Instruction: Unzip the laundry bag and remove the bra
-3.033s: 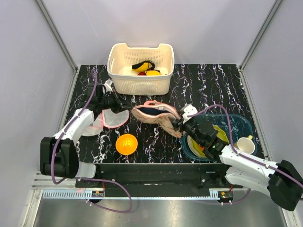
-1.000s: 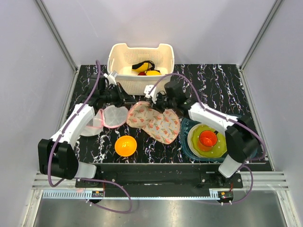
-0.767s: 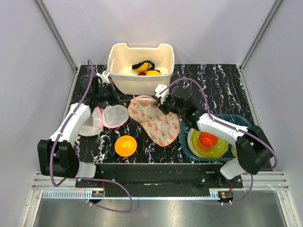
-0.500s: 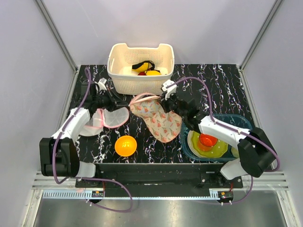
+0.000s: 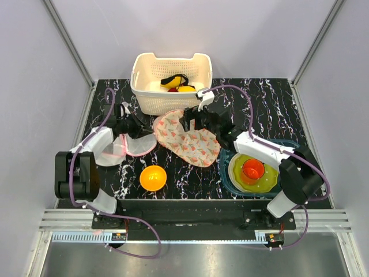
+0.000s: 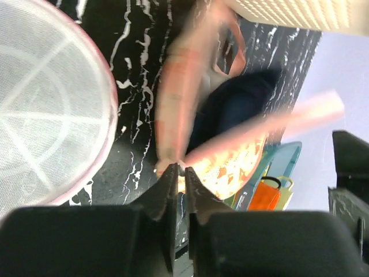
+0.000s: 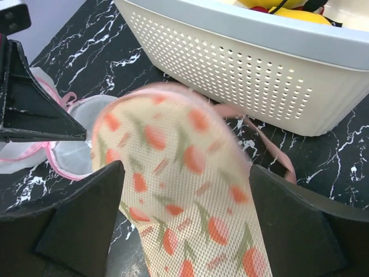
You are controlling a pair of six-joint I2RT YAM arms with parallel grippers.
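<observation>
The floral laundry bag (image 5: 189, 140) lies on the black marbled table in front of the basket. It is blurred in both wrist views. My left gripper (image 5: 140, 128) is at its left edge, shut on the small zipper pull (image 6: 180, 169). The left wrist view shows the bag (image 6: 179, 86) gaping, with the dark navy bra (image 6: 233, 107) inside. The bra is hidden in the top view. My right gripper (image 5: 187, 122) is at the bag's far edge, jaws wide apart, with the floral fabric (image 7: 190, 173) between them.
A white basket (image 5: 171, 95) with yellow items stands just behind the bag. The white mesh item with pink trim (image 5: 136, 143) lies under my left arm. An orange bowl (image 5: 153, 178) sits near front. A teal bin (image 5: 226, 173) holds a green plate and an orange cup (image 5: 252, 169).
The bag has swung and spread out flatter toward the back left. My right gripper has moved left and back toward the basket. My left gripper stays at the bag's left edge.
</observation>
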